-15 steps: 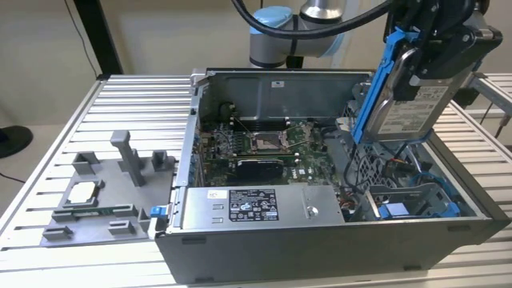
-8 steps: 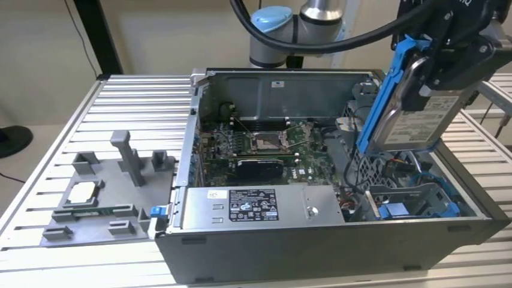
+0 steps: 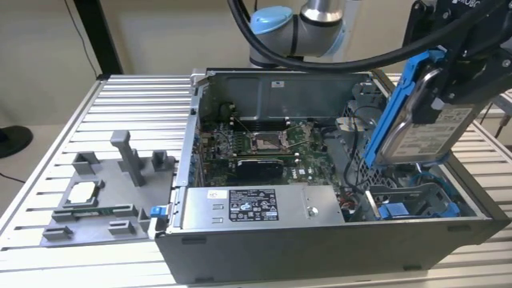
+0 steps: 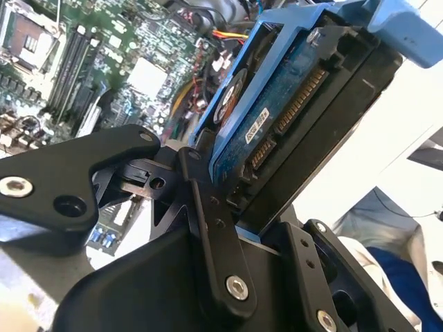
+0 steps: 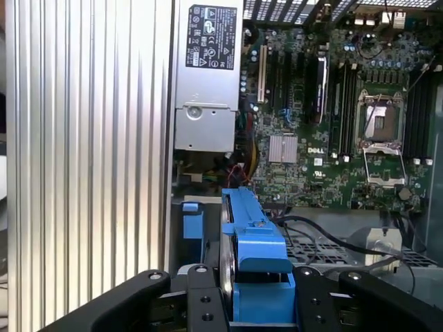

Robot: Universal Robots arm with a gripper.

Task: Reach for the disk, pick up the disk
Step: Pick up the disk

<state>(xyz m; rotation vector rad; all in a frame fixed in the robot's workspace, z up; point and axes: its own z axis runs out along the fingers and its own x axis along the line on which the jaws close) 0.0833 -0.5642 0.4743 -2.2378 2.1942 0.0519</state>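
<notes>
The disk [image 3: 420, 123], a silver drive with a white label and blue rails along its edges, hangs tilted on edge above the open computer case's right end in the exterior view. My gripper [image 3: 460, 69] is shut on it from above. In the second wrist view the disk's [image 4: 291, 104] blue circuit-board side and connector sit between the black fingers [image 4: 204, 207] of the gripper [image 4: 256, 207]. The first wrist view looks along the disk's blue rail [image 5: 252, 235], with the gripper [image 5: 256, 304] clamped on both sides.
The open case [image 3: 320, 252] holds a green motherboard [image 3: 264, 144], a grey power supply box [image 3: 256, 207] and a blue drive bay [image 3: 416, 207] below the disk. A grey fixture [image 3: 104, 198] with a small square chip stands on the slatted table [image 3: 136, 102] at the exterior view's left.
</notes>
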